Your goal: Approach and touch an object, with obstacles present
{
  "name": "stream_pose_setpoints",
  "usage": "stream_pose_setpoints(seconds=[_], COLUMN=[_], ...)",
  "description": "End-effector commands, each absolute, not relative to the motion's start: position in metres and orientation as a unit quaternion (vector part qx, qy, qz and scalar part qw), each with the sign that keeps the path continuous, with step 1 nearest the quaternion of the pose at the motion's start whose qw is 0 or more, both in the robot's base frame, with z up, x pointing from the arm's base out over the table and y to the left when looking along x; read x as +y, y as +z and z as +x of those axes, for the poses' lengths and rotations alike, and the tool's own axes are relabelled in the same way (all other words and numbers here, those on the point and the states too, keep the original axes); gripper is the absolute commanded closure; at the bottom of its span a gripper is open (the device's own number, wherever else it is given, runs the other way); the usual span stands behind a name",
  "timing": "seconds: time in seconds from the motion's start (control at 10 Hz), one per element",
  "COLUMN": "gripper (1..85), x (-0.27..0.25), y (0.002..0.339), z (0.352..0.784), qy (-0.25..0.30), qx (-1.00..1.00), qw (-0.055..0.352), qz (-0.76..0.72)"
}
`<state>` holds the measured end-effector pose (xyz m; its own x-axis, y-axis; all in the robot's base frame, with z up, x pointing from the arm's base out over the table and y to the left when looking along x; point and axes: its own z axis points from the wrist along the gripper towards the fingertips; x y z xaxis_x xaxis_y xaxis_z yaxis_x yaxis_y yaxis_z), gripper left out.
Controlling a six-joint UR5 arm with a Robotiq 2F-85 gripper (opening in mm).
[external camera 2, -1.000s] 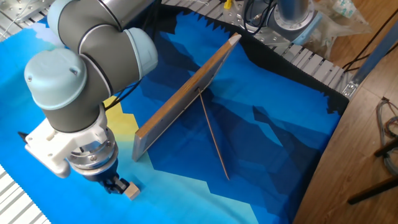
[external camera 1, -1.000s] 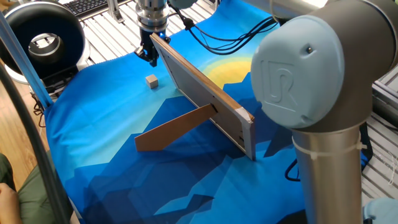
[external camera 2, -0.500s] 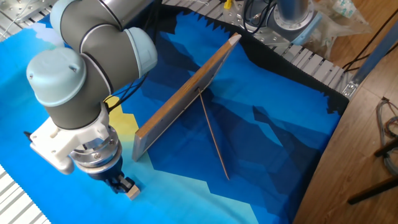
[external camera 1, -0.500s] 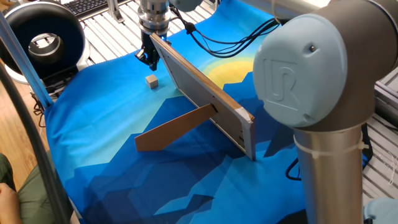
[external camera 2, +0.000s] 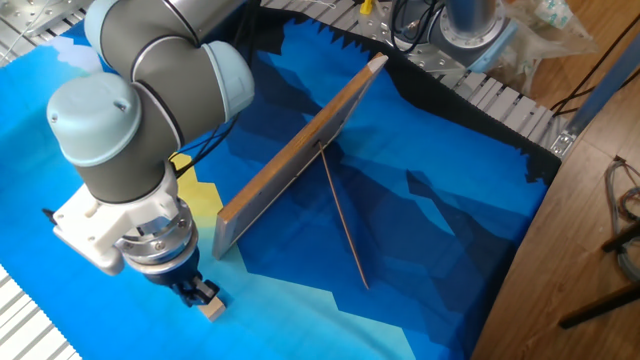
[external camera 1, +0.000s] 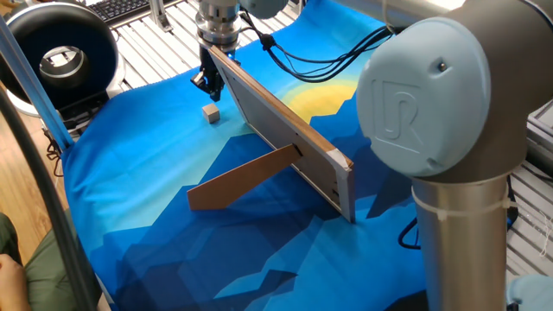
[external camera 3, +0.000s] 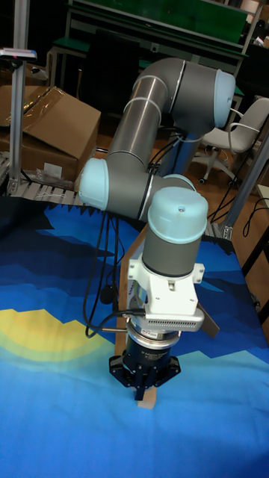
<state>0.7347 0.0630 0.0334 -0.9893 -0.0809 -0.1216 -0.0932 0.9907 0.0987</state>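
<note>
The object, a tiny tan wooden cube (external camera 1: 210, 113), lies on the blue cloth just left of the board's far end. My gripper (external camera 1: 210, 85) hangs close over it with fingers together and nothing between them. In the other fixed view the fingertips (external camera 2: 194, 292) are right beside the cube (external camera 2: 212, 309), and in the tall fixed view the gripper (external camera 3: 143, 391) points straight down onto the cube (external camera 3: 146, 405). I cannot tell whether they touch. The obstacles are a long grey-faced board (external camera 1: 285, 130) standing on edge and a brown plank (external camera 1: 242, 179) propped against it.
The board (external camera 2: 300, 150) runs diagonally across the cloth, and the plank (external camera 2: 345, 235) juts out from its middle. A black round device (external camera 1: 60, 52) stands at the table's far left corner. Cables (external camera 1: 294, 52) trail over the cloth behind the board.
The gripper has crept a little closer to the cube, sliding slightly right and down. The cube, board and plank have not moved.
</note>
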Motion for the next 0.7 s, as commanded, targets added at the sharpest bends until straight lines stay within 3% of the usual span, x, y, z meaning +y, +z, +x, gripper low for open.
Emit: stream_pose_setpoints(seconds=[0.0,0.6], gripper=[84.7,84.7], x=[0.061,0.0659], y=[0.0319,0.0264], z=[0.7352,0.7385], qy=[0.054,0.064], qx=[0.995,0.994], qw=[0.065,0.082], qz=[-0.042,-0.041])
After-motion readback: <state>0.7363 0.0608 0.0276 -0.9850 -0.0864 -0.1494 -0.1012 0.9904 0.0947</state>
